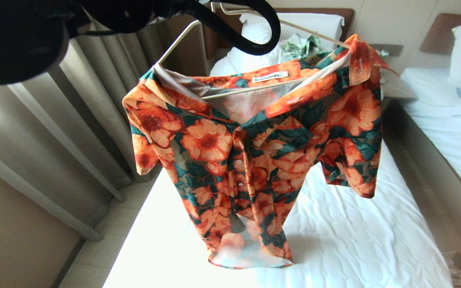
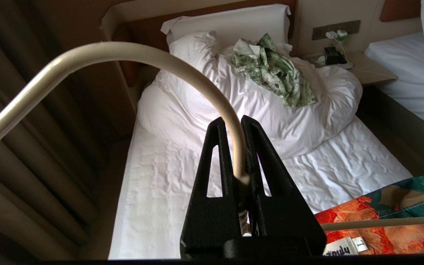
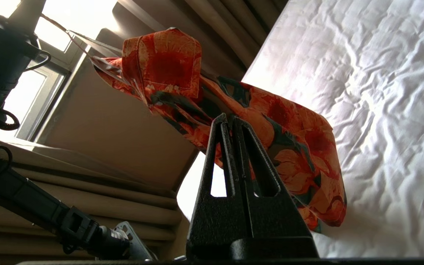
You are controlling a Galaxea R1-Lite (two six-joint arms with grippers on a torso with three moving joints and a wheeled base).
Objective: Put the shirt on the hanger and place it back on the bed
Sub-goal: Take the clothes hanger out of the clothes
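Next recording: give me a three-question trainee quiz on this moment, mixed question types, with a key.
1. True or false: the orange-flowered short-sleeved shirt lies flat on the white-sheeted bed.
2. What is the left gripper shut on? A) thin cream-white wire hanger's hook B) shirt sleeve C) pillow
3. Fill in: the crumpled green-and-white leaf-print cloth lies on the white ____.

Key: 1 false, it hangs on the hanger above the bed; 2 A; 3 duvet.

Matte-black textured left gripper w/ triangular cut-outs in jaws, black arm cabling.
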